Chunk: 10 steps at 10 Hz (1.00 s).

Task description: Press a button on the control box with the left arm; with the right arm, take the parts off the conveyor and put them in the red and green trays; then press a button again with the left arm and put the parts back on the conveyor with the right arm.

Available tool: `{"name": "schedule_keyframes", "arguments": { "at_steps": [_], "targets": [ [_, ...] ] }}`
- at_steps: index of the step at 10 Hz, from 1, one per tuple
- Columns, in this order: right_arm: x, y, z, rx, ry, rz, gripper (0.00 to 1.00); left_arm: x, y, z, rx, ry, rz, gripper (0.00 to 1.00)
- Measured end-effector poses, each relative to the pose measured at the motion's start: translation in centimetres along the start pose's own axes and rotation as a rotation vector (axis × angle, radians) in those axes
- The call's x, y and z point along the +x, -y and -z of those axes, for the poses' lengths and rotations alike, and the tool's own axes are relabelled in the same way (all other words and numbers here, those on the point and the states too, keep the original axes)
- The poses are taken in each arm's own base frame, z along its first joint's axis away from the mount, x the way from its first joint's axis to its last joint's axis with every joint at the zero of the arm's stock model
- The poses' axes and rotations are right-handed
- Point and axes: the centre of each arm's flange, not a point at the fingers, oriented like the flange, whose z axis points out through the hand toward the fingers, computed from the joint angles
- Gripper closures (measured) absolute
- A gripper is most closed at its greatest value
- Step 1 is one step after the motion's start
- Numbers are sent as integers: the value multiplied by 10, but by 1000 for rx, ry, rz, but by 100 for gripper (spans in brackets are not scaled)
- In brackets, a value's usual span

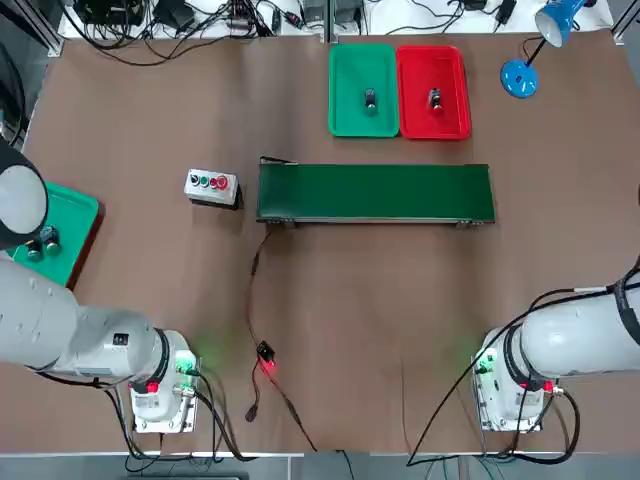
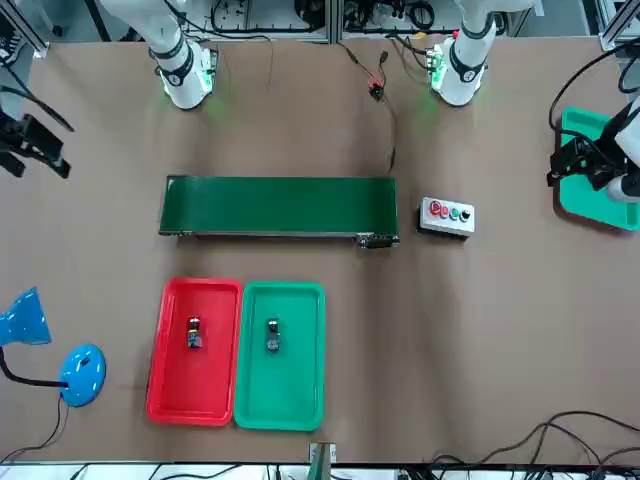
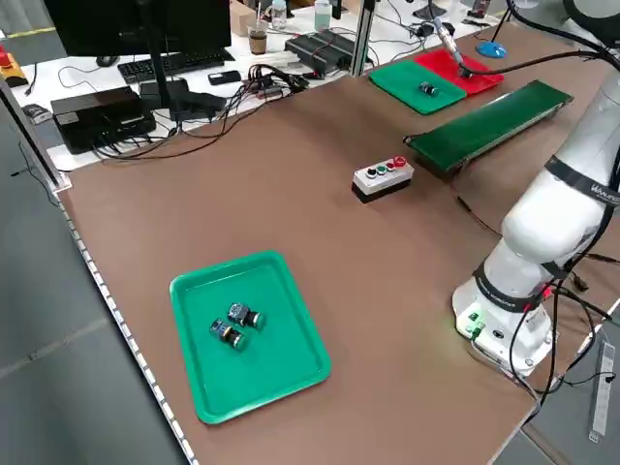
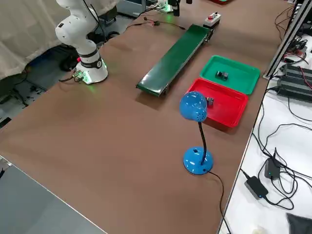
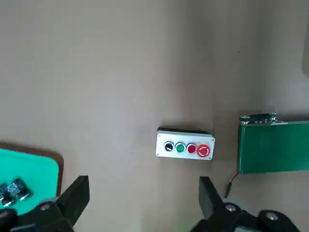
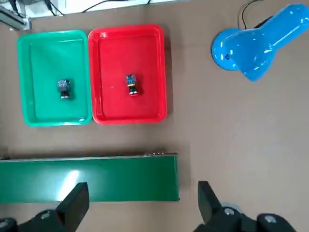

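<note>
Small metal parts lie one in the green plastic tray [image 1: 362, 90] and one in the red plastic tray [image 1: 432, 92], side by side near the tabletop's [image 1: 400, 300] far edge. Between them and the robot runs the bare dark-green conveyor belt [image 1: 376, 192]; the grey four-button control box [image 1: 212, 186] sits just beside its left end. The left claw [image 5: 140, 203] and the right claw [image 6: 140, 205] both hang with fingers apart, holding nothing.

Evenly and brightly lit from overhead; only short soft shadows beside the conveyor [image 1: 375, 192] and the trays. One pale glare streak on the belt (right wrist view). Green and red glows on the desk [image 1: 400, 300] by the arm bases. Sharp throughout, no edge bending noticeable.
</note>
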Motion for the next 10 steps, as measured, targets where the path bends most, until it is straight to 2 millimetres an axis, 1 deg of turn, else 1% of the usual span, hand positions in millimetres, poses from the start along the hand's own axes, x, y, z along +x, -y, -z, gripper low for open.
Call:
{"name": "schedule_keyframes", "arguments": {
  "at_steps": [5, 8, 9, 10],
  "targets": [
    [-1, -16, 6, -1, -15, 5, 0, 0, 0, 1, 0, -2, 1, 0],
    [0, -33, 3, -3, -16, 4, 0, 0, 0, 1, 0, -2, 1, 0],
    [0, -34, 3, -3, -16, 2, 0, 0, -3, 1, 0, -2, -4, 0],
    [0, -33, 3, -2, -16, 4, 0, 0, -13, 0, -1, 7, -14, 3]
  ]
}}
